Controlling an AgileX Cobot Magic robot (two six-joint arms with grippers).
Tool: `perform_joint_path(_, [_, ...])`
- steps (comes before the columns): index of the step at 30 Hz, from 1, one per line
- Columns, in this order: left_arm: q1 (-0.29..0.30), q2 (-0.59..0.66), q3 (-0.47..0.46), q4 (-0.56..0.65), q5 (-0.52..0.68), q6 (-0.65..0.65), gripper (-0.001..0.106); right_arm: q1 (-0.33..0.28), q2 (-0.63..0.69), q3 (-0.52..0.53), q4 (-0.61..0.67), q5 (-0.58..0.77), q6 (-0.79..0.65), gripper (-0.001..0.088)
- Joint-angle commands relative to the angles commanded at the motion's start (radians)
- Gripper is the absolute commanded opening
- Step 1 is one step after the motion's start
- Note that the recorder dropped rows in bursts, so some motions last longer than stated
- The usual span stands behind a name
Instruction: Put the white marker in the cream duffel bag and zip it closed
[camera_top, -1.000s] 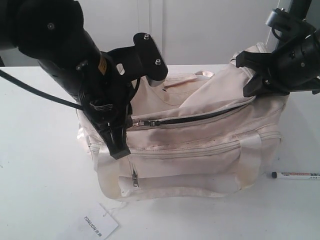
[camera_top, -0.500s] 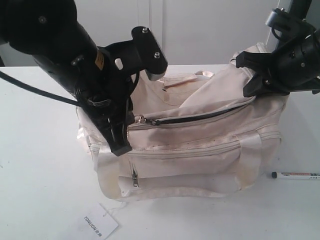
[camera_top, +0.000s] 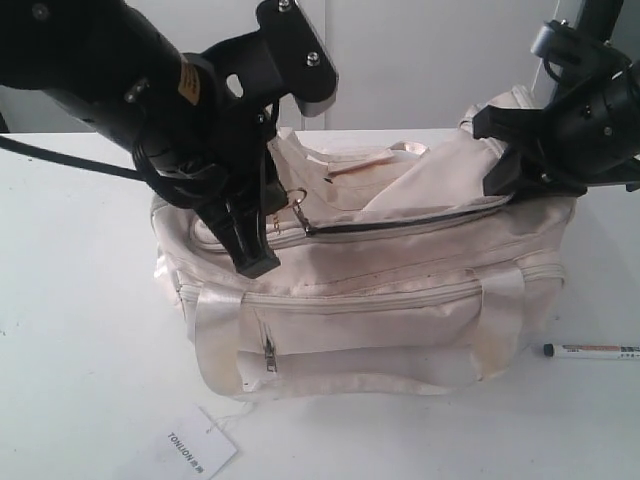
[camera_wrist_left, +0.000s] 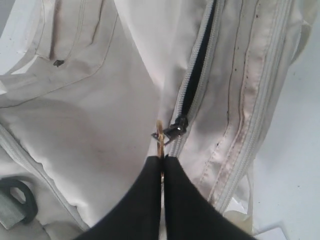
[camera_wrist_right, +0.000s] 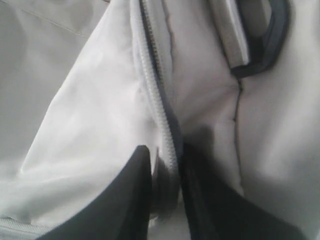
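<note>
Left end effector (camera_wrist_left: 161, 160) clamps the gold ring pull (camera_wrist_left: 159, 134) of the cream fabric duffel bag (camera_top: 400, 310), right end effector (camera_wrist_right: 164, 167) opens around its zipper seam (camera_wrist_right: 159, 100); a skewed tug could free the ring. The thin white marker (camera_top: 592, 351) lies outside on the bench (camera_top: 80, 350); zipping now strands it.

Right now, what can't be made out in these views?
- Inside the cream duffel bag: only darkness through the zipper gap, in both the exterior and left wrist views.
- The white marker: far end cut off by the exterior view's right edge; print too small.
- The right hand: fingertips blurred in the right wrist view.
</note>
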Motion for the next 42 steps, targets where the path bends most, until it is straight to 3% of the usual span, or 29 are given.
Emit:
perform_joint_path(7, [0.0,-0.002,0.0,0.002,-0.003,0.0,0.0,0.0,-0.071,-0.006,0.0,0.059,-0.002,0.0211])
perform_joint_path(12, [0.0,-0.002,0.0,0.002,-0.014,0.0,0.0,0.0,-0.08,-0.003,0.0,0.176,-0.006,0.0])
perform_joint_path(26, [0.0,-0.002,0.0,0.002,-0.064,0.0,0.0,0.0,-0.128,-0.003,0.011,0.159,-0.246,0.0])
perform_joint_path(42, [0.0,-0.002,0.0,0.002,-0.066,0.0,0.0,0.0,-0.126,-0.003,0.031,0.074,-0.253,0.0])
